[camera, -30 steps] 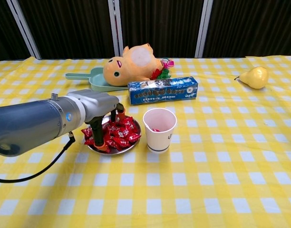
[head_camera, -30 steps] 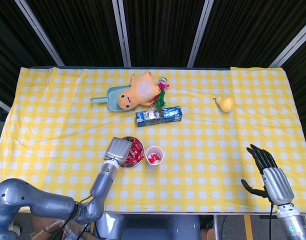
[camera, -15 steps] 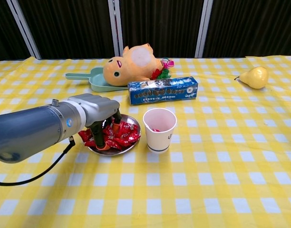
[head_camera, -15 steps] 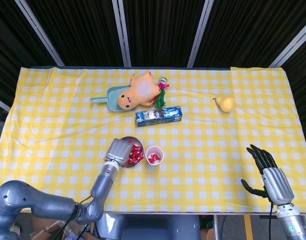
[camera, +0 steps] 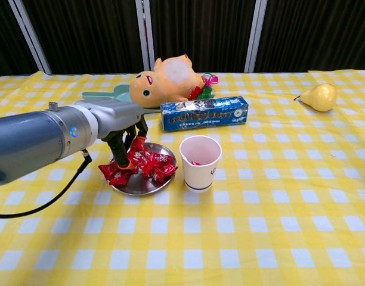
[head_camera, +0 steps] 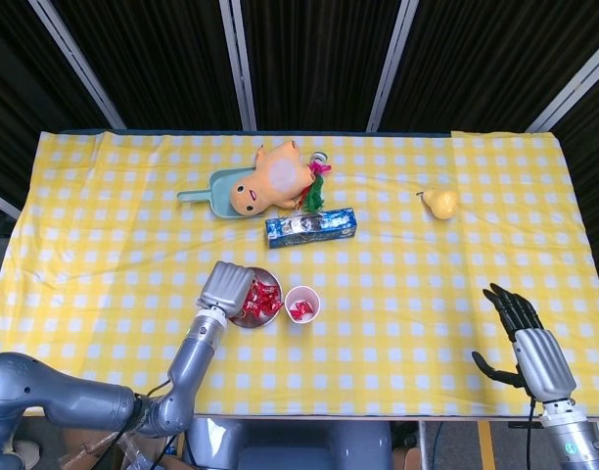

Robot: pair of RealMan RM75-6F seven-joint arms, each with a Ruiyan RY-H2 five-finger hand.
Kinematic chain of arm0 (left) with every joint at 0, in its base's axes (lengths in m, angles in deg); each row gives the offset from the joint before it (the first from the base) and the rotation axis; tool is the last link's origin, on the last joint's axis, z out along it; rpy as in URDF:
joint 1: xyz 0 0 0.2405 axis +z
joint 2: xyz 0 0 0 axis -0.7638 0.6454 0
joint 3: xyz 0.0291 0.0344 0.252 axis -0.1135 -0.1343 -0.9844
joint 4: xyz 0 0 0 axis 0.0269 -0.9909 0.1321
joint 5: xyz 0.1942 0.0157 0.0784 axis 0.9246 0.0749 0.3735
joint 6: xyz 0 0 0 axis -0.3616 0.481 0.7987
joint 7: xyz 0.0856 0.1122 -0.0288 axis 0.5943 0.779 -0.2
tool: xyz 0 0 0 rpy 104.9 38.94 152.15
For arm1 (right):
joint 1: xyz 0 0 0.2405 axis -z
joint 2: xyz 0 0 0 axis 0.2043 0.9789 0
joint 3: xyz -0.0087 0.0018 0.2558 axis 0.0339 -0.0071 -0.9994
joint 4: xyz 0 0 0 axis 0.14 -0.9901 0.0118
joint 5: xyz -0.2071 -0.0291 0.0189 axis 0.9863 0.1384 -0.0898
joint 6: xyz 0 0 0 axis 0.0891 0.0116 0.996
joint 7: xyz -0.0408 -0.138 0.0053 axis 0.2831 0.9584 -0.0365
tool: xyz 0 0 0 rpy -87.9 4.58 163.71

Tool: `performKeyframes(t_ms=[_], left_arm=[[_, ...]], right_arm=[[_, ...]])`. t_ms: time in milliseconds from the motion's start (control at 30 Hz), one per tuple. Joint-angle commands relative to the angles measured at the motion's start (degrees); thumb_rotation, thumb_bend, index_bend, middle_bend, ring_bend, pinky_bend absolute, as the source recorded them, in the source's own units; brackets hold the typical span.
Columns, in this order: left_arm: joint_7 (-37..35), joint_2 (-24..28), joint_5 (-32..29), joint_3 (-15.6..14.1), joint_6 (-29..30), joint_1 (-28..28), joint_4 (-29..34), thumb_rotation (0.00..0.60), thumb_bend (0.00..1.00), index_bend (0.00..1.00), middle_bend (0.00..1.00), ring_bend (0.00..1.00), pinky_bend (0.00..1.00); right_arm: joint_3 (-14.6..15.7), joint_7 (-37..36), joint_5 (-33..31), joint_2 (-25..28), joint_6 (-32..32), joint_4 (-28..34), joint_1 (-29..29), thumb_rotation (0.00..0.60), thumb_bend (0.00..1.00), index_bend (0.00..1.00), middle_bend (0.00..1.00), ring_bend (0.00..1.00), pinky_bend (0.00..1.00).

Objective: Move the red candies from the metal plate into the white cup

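Since a second ago we have lifted our left hand (camera: 124, 146) a little, so more of the metal plate's (camera: 141, 186) near side lies bare; nothing else has shifted. Starting at the left of the chest view, that hand hangs over the nine o'clock half of the plate with its fingers pointing down and drawn together around a red wrapper, so we read it as pinching one of the red candies (camera: 152, 165), though the exact contact is partly hidden by the fingers. In the head view the back of the same hand (head_camera: 225, 287) covers the nine o'clock side of the plate (head_camera: 263, 315). The rest of the candies lie heaped on the plate, a few hanging over its nine o'clock rim. Just beside the plate at three o'clock stands the white cup (camera: 200, 162), upright, with a bit of red showing at its bottom. At twelve o'clock from the plate lie a teal scoop (camera: 114, 97), an orange plush toy (camera: 164, 81) resting on it, and a blue box (camera: 204, 112) just in front of the toy. A yellow pear (camera: 318, 96) sits well apart at two o'clock on the checked tablecloth (camera: 278, 196). Our right hand (head_camera: 520, 328) shows only in the head view, at the table's near edge around four o'clock, fingers spread and holding nothing.
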Motion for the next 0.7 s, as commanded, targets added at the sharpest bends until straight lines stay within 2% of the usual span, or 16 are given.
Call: performKeyframes(t_ms=[33, 233, 367, 700], left_arm=[[-0.4, 3.7, 1.8, 1.4, 1.2, 0.4, 4.4, 0.600, 0.36, 0.54, 0.63, 0.86, 0.91], [-0.8, 7.6, 2.9, 4.4, 2.0, -0.2, 10.0, 0.600, 0.36, 0.54, 0.63, 0.86, 0.91], [-0.3, 7.8, 2.4, 6.4, 1.9, -1.8, 11.7, 0.600, 0.36, 0.54, 0.63, 0.86, 0.91], [2.2, 0.8, -0.7, 8.1, 1.7, -7.1, 7.7, 0.600, 0.36, 0.54, 0.63, 0.86, 0.91]], right_arm=[[0.0, 0.0, 0.0, 0.0, -0.1, 0.0, 0.0, 0.600, 0.36, 0.00, 0.00, 0.00, 0.00], [0.0, 0.1, 0.1, 0.0, -0.1, 0.1, 0.1, 0.600, 0.36, 0.00, 0.00, 0.00, 0.00], [0.0, 0.1, 0.0, 0.0, -0.1, 0.2, 0.1, 0.600, 0.36, 0.00, 0.00, 0.00, 0.00], [-0.1, -0.5, -0.1, 0.1, -0.1, 0.2, 0.1, 0.600, 0.36, 0.00, 0.00, 0.00, 0.00]])
